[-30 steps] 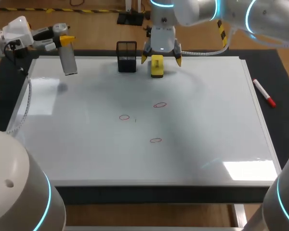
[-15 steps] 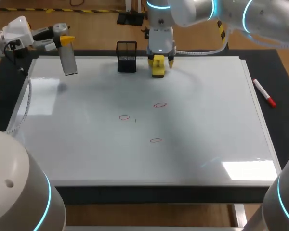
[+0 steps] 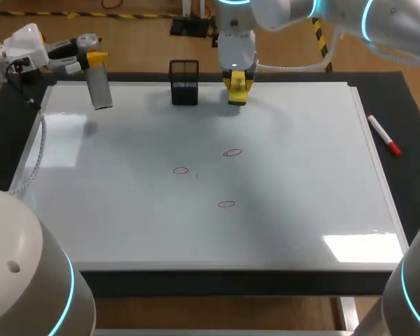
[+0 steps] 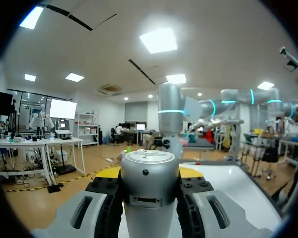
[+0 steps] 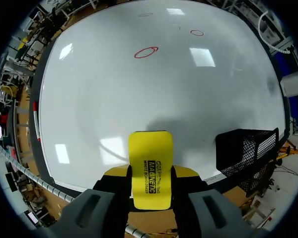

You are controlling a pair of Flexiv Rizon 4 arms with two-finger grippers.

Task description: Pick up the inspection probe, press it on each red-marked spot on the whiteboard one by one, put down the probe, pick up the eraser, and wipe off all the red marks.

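The right claw [image 3: 237, 84] is clamped on the eraser [image 5: 150, 168] at the whiteboard's [image 3: 301, 175] far edge, beside the basket [image 3: 184, 82]; the probe [image 3: 101, 89] is gripped by the left claw [image 3: 94, 59] over its far-left corner.

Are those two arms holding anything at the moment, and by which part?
Yes. The left tool grips the silver probe near its upper end; the right tool pinches the yellow eraser by its two long sides.
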